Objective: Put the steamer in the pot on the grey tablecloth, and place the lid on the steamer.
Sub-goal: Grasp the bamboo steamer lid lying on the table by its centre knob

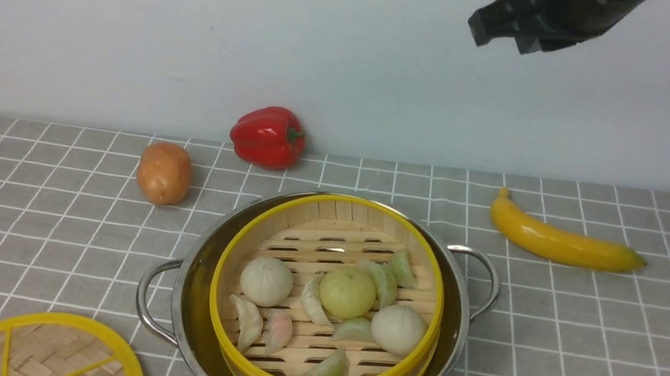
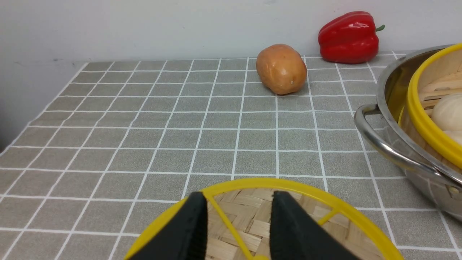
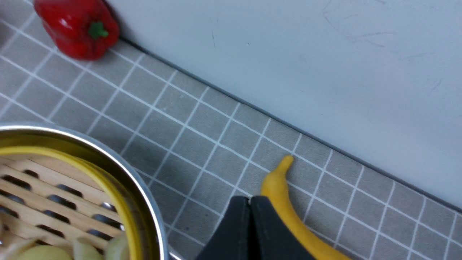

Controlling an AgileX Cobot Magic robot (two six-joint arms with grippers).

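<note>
The steamer (image 1: 325, 309), a yellow-rimmed bamboo basket with dumplings and buns, sits inside the shiny pot (image 1: 190, 300) on the grey tablecloth (image 1: 584, 366). It also shows in the right wrist view as the steamer (image 3: 54, 195) in the pot (image 3: 144, 187). The lid (image 1: 46, 351) lies low at the front left, to the left of the pot. In the left wrist view my left gripper (image 2: 240, 196) straddles a yellow spoke of the lid (image 2: 252, 213) near its hub, part open above it. My right gripper (image 1: 504, 32) hangs high above the pot's far right, shut and empty (image 3: 251, 202).
A red bell pepper (image 1: 269, 136) and a brown potato (image 1: 164, 173) lie behind the pot on the left. A yellow banana (image 1: 560, 243) lies at the back right. A pale wall rises right behind the cloth. The pot's wire handles (image 1: 487, 275) stick out sideways.
</note>
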